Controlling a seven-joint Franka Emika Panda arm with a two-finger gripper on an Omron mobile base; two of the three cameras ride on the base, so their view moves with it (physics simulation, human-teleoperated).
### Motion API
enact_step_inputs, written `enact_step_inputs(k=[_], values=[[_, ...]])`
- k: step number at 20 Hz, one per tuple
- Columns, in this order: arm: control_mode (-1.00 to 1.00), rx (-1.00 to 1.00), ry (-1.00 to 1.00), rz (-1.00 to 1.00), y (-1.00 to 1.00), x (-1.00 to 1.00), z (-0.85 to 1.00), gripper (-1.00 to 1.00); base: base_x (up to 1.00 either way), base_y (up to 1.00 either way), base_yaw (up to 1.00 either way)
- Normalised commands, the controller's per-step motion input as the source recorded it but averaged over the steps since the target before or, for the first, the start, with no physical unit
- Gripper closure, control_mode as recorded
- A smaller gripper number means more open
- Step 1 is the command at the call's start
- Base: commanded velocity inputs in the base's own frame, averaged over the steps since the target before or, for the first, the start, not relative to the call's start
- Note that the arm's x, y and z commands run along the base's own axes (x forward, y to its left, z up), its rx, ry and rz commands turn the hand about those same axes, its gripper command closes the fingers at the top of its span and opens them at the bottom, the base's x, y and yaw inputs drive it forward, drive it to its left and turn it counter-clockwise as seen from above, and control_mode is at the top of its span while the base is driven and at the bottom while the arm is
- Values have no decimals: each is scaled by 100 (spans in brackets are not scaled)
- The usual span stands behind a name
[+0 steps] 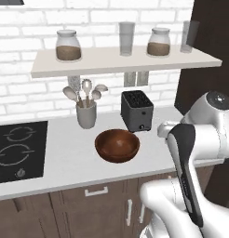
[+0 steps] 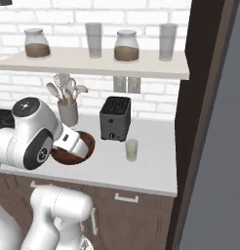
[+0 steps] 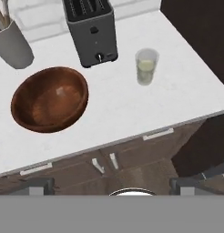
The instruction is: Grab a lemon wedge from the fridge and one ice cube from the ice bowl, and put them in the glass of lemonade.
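The hand (image 3: pixel 112 184) hung spread and empty above the surface's (image 3: pixel 118 113) edge, surveying. The bowl (image 3: pixel 50 104) sat at nine o'clock of the glass (image 3: pixel 146 66), toaster (image 3: pixel 91 32) between, behind.

Glossy reddish-brown wood ice bowl (image 3: pixel 50 104); beside it, a matt dark metal toaster (image 3: pixel 91 32), clear glass of lemonade (image 3: pixel 146 66), smooth matt white counter (image 3: pixel 127 113), matt grey utensil cup (image 3: pixel 13 45).
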Motion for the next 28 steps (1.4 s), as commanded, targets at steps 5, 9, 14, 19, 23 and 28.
enact_step_inputs(k=[5, 9, 14, 19, 23, 28], values=[[100, 0, 0, 0, 0, 0, 0, -100, -98, -63, -15], [100, 0, 0, 0, 0, 0, 0, -100, -66, -61, -53], [100, 0, 0, 0, 0, 0, 0, -100, -20, -59, -67], [100, 0, 0, 0, 0, 0, 0, -100, 30, -96, -11], [100, 0, 0, 0, 0, 0, 0, -100, 47, -100, 31], [100, 0, 0, 0, 0, 0, 0, -100, 14, -98, 37]])
